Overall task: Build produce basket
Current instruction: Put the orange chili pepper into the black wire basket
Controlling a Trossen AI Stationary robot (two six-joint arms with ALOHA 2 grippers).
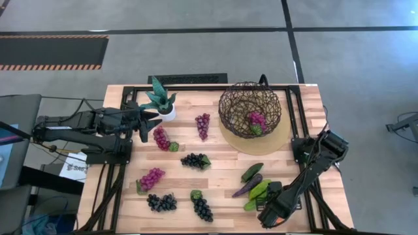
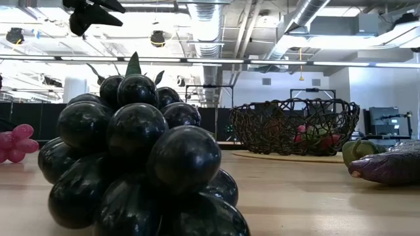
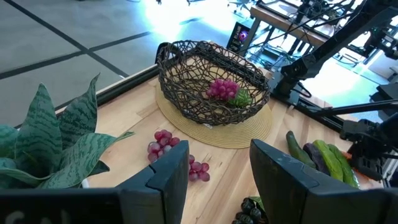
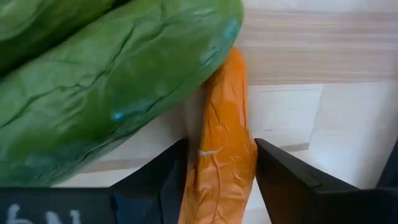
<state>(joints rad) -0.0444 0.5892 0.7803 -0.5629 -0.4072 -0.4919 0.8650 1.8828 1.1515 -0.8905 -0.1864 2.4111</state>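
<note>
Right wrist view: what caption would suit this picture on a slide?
The right gripper straddles an orange carrot lying beside a green cucumber on the wooden table, fingers open.

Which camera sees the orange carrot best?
The right wrist view: the carrot fills the picture between the right pincer's open fingers, tucked beside a cucumber. The high view hides it under the right arm. The low and left wrist views show no clear carrot.
</note>
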